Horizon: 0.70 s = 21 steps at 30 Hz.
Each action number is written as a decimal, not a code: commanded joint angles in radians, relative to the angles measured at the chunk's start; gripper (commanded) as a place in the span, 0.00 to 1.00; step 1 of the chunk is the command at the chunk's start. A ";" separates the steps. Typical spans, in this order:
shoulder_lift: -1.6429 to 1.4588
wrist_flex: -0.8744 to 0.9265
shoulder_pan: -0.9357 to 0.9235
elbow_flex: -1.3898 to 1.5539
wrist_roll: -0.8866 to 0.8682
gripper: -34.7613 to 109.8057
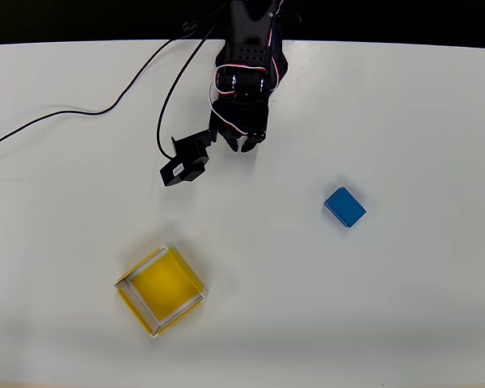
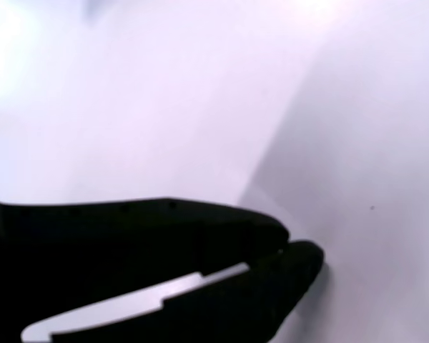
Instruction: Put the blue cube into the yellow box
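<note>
- Near the top centre of the overhead view, the black arm (image 1: 246, 69) is reaching down onto the white worktop (image 1: 404, 121), with its jaws (image 1: 244, 144) pointing toward the bottom of the frame.
- Its jaws are sitting together, the tips nearly touching and gripping nothing; in the wrist view the jaws (image 2: 289, 250) are showing as two dark fingers meeting at their tips over bare worktop.
- At right of centre in the overhead view, the cube (image 1: 344, 208) is lying on the worktop, turned at an angle, well apart from the jaws.
- At lower left, the box (image 1: 160, 289) is sitting open-topped and turned diamond-wise, well apart from the cube.
- Two black cables (image 1: 105, 109) are trailing across the upper left.
</note>
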State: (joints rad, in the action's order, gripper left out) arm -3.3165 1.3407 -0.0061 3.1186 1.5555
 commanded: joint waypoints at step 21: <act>0.041 -0.018 0.003 -0.118 0.120 0.27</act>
State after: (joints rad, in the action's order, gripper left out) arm -3.2981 1.3407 0.0000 3.1094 1.6506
